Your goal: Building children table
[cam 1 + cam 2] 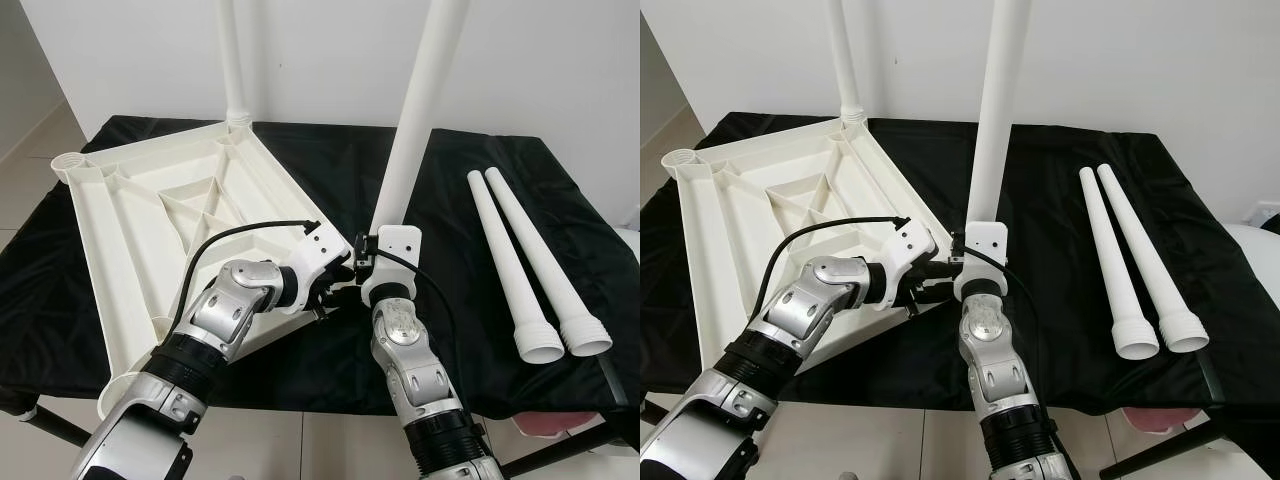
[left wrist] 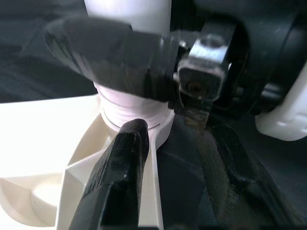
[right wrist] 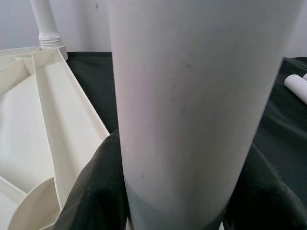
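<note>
- The upside-down white table panel point(image 1: 150, 220) lies ribs-up on the left half of the black-draped tabletop point(image 1: 450, 200), one corner reaching the middle of the tabletop's near side.
- At that corner a white leg point(image 1: 415, 110) stands nearly upright, slightly tilted, its ringed lower end seated at the corner socket point(image 2: 134, 112), as my left wrist view shows.
- My right gripper point(image 1: 978, 232) is clamped on this leg just above its base; in my right wrist view the dark fingers point(image 3: 91, 191) press on both sides of the tube.
- My left gripper point(image 1: 325, 290) sits at the same corner, just beside my right one; one black finger point(image 2: 117, 177) lies over the panel's rim below the leg's ringed end, the other is over the black cloth beside the rim, and I cannot tell whether they pinch anything.
- A second leg point(image 1: 232, 60) already stands upright in the panel's far corner, near the tabletop's far edge.
- An unfilled round socket point(image 1: 68, 162) shows at the panel's far-left corner.
- Two loose legs point(image 1: 520, 260) lie side by side on the right part of the tabletop, wide ringed ends toward the near edge.
</note>
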Robot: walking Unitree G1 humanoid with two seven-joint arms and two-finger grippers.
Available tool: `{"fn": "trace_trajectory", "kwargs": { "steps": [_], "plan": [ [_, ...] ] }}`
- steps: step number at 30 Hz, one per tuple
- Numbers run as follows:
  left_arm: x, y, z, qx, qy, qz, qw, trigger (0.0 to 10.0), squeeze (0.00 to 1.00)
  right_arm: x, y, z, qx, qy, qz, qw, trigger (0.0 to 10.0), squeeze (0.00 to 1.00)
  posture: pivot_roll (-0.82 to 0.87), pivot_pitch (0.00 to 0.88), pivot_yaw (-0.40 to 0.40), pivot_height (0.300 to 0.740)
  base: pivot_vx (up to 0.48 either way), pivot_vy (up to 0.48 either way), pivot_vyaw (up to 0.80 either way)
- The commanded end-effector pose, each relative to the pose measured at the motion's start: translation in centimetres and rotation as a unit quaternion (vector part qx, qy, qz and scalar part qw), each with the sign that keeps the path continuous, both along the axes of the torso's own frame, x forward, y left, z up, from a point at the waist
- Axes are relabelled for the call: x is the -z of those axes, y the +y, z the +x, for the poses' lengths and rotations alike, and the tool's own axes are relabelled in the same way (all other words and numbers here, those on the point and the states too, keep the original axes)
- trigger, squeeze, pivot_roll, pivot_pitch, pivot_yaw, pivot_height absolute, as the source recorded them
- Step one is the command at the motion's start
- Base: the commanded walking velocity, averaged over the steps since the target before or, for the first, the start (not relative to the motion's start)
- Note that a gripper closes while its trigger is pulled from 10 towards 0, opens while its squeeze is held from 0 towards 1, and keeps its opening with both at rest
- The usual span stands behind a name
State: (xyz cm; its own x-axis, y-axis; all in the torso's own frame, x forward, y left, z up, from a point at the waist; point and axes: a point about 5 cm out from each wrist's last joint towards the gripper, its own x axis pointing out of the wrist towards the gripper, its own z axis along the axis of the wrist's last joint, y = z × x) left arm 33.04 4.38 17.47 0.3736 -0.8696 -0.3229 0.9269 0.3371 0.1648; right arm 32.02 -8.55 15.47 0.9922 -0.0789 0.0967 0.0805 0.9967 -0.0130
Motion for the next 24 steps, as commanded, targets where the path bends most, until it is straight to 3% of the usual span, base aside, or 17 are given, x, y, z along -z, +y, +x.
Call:
{"fn": "trace_trajectory", "kwargs": {
  "steps": [1,7,10,18,19,22,23,24],
  "plan": [
    [0.8,0.0,0.1,-0.045,-0.002,0.013,0.999,10.0,0.0,5.8,-2.0,-1.1,0.042,0.132,-0.003,0.99,10.0,0.0,0.06,0.138,0.002,0.74,0.0,0.0,0.0],
    [2.1,0.0,0.0,-0.056,0.013,0.039,0.998,10.0,0.0,5.7,-1.8,-1.1,0.036,0.129,0.0,0.991,10.0,0.0,0.06,0.138,0.004,0.74,0.0,0.0,0.0],
    [3.4,0.1,0.7,-0.104,0.034,0.054,0.993,10.0,0.0,5.4,-1.3,-1.0,0.017,0.122,0.002,0.992,10.0,0.0,0.06,0.136,0.001,0.74,0.0,0.0,0.0],
    [3.6,0.0,1.1,-0.107,0.019,0.064,0.992,10.0,0.0,5.4,-1.1,-0.9,0.006,0.121,0.001,0.993,10.0,0.0,0.06,0.133,-0.001,0.74,0.0,0.0,0.0],
    [3.6,-0.1,1.1,-0.107,0.014,0.066,0.992,6.5,0.0,5.4,-1.1,-1.0,0.005,0.121,0.002,0.993,10.0,0.0,0.06,0.133,0.0,0.74,0.0,0.0,0.0],
    [3.5,-0.1,1.2,-0.107,0.011,0.068,0.992,6.5,0.0,5.4,-1.1,-1.0,0.005,0.121,0.002,0.993,10.0,0.0,0.06,0.133,0.0,0.74,0.0,0.0,0.0],
    [3.4,-0.2,1.0,-0.098,0.009,0.064,0.993,0.0,0.0,5.4,-1.1,-1.0,0.003,0.12,0.003,0.993,10.0,0.0,0.05,0.133,0.001,0.74,0.0,0.0,0.0],
    [3.4,-0.2,1.0,-0.098,0.009,0.064,0.993,0.0,0.0,5.4,-1.1,-1.0,0.003,0.12,0.003,0.993,10.0,0.0,0.05,0.133,0.001,0.74,0.0,0.0,0.0]
  ]
}}
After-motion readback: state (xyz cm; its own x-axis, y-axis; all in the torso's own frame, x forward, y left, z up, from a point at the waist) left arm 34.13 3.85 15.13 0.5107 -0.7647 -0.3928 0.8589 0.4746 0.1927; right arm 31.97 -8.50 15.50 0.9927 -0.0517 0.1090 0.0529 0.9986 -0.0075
